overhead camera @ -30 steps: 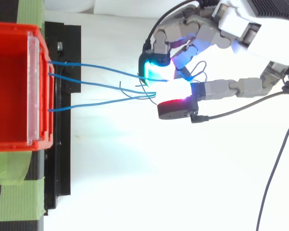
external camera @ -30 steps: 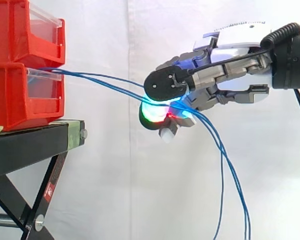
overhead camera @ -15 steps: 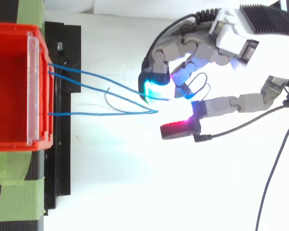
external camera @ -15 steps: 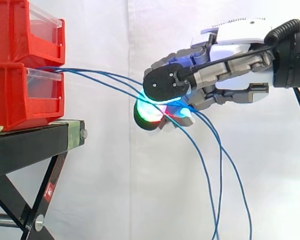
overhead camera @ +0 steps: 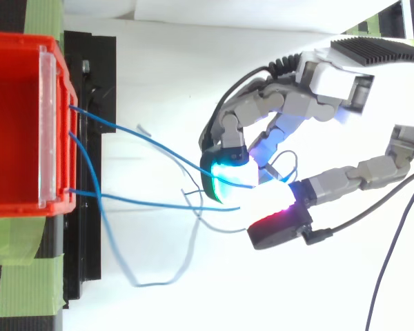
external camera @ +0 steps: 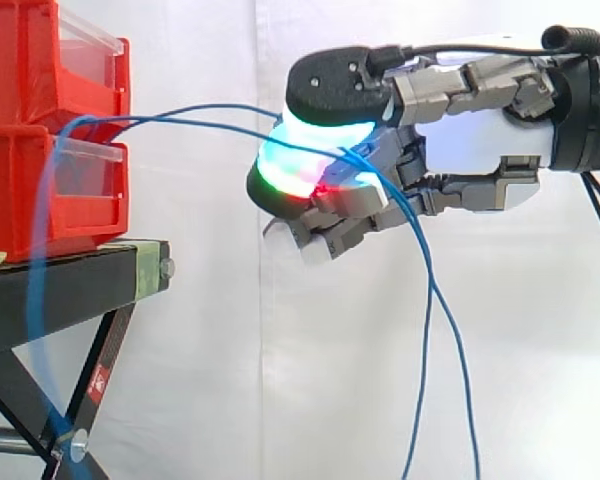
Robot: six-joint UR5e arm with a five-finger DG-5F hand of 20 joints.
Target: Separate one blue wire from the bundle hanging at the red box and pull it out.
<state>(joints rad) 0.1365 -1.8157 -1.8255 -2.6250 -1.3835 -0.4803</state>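
Red box (external camera: 20,200) sits at frame left. The hand (external camera: 470,150), centre-right, has its fingers curled tight round two blue wires (overhead camera: 159,203). These run roughly level from box to hand, then droop to the bottom edge. A third wire (external camera: 37,300) hangs slack from the box. Judgement: separation partly done, no wire pulled out yet.

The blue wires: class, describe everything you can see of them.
The blue wires are thin, flexible strands. They leave the front of the lower red box at separate spots, run across the gap to the hand, pass between its curled fingers and thumb, then hang down below it. One drops in a loose loop by the black stand.
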